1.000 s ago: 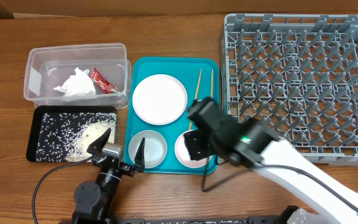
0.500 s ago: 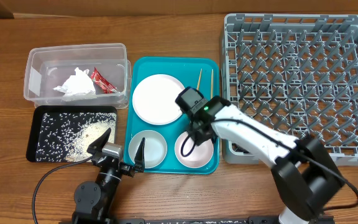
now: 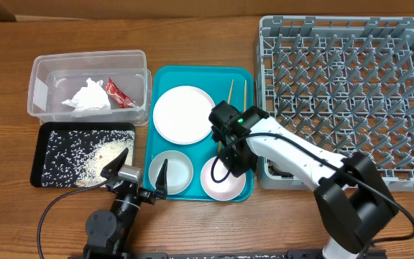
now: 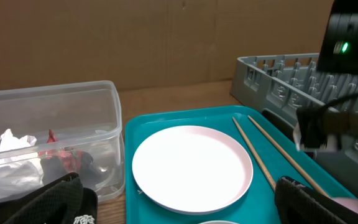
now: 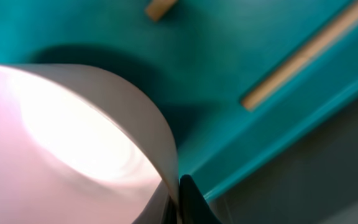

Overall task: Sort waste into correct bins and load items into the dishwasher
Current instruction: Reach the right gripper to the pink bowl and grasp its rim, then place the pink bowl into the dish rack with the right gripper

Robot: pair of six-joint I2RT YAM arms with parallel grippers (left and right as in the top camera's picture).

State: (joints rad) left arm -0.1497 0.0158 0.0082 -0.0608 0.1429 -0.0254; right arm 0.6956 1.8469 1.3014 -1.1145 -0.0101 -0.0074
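Now that the right arm has folded in from its long reach of a second ago, log the right gripper (image 3: 233,164) as having come down at the far-right rim of the pale pink bowl (image 3: 218,183). That bowl sits in the near-right corner of the teal tray (image 3: 165,72), just beside the greyish-white bowl (image 3: 172,173). In the last half second the wrist dropped almost straight down to the bowl's rim. You can read this as a rim grasp already closed, with the bowl not yet off the tray. The right wrist view shows one dark fingertip (image 5: 188,200) outside the bowl wall at the rim. The jaws have closed. The left gripper (image 3: 139,171) sits at the table's near edge, jaws spread wide, holding nothing. The bowl stands mouth up; being round, it has no long axis. The chopsticks (image 3: 230,97) lie side by side along the tray's right edge, long axes running from far side toward the robot. The dish rack (image 3: 347,93) stands just right of the tray.
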